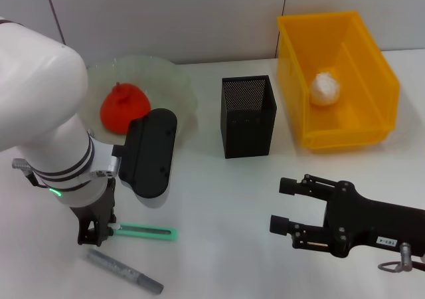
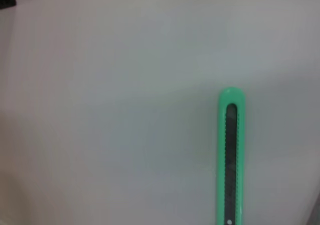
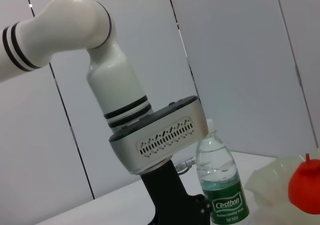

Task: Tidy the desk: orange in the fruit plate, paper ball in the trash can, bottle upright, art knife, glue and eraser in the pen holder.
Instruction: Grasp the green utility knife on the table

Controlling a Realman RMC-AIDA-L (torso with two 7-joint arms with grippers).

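The mint-green art knife [image 1: 145,232] [image 2: 230,160] lies flat on the table at the front left. My left gripper [image 1: 96,238] is down at its left end. Just in front lies the grey glue [image 1: 126,271]. The orange [image 1: 123,109] [image 3: 306,187] sits in the pale-green fruit plate [image 1: 179,86] [image 3: 267,182]. A white paper ball [image 1: 325,90] rests inside the yellow trash can [image 1: 345,136]. The bottle [image 3: 222,185] stands upright behind my left arm. The black mesh pen holder [image 1: 247,116] stands mid-table. My right gripper [image 1: 287,206] hovers open and empty at the front right. The eraser is out of view.
My left arm's white forearm and black wrist housing [image 1: 149,153] hang over the near side of the fruit plate. Grey wall panels stand behind the table. Bare tabletop [image 1: 226,206] lies between the two grippers and in front of the pen holder.
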